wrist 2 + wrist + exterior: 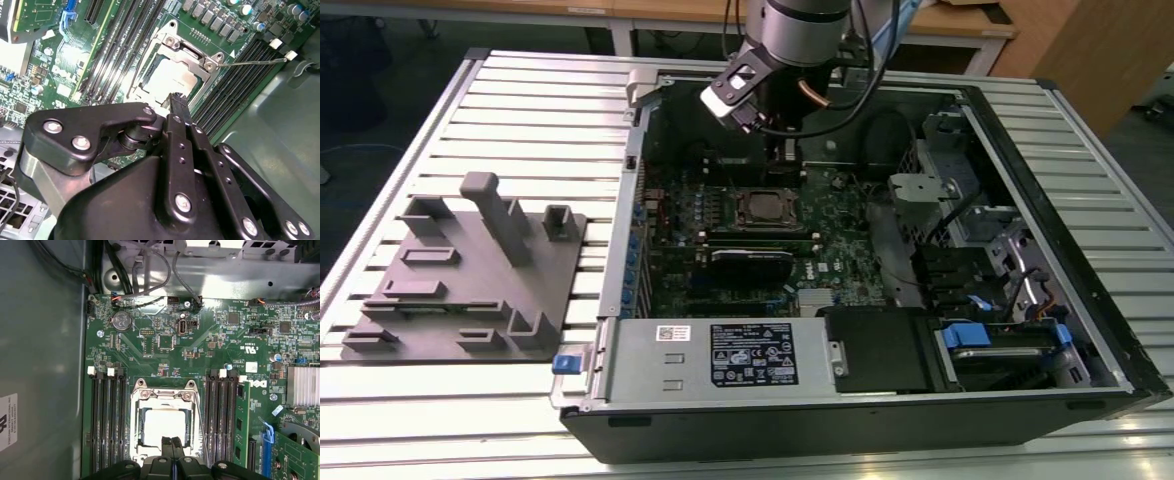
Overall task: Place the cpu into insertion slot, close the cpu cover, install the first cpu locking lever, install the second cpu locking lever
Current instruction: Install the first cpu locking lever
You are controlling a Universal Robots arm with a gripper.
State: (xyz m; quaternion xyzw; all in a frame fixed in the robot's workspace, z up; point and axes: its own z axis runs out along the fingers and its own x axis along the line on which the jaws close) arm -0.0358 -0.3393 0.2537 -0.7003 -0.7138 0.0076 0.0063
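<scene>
The cpu (pixel 161 426) lies flat in the insertion slot (pixel 767 208) on the green board, its pale metal top showing in both wrist views (pixel 170 80). The silvery cpu cover (pixel 162 394) lies down over it, framing the chip through its window. A thin wire locking lever (pixel 252 62) stands out from the socket corner at an angle, over the memory slots. My gripper (pixel 172 444) hovers just above the near edge of the socket, its black fingers (pixel 178 102) pressed together with nothing between them. In the exterior view the gripper (pixel 783 155) hangs inside the case behind the socket.
Long black memory slots (pixel 107 420) flank the socket on both sides. A black card (pixel 750 265) sits in front of it. Drive bays and cables (pixel 961 230) fill the exterior view's right. A grey fixture plate (pixel 467 280) lies on the slatted table at the exterior view's left.
</scene>
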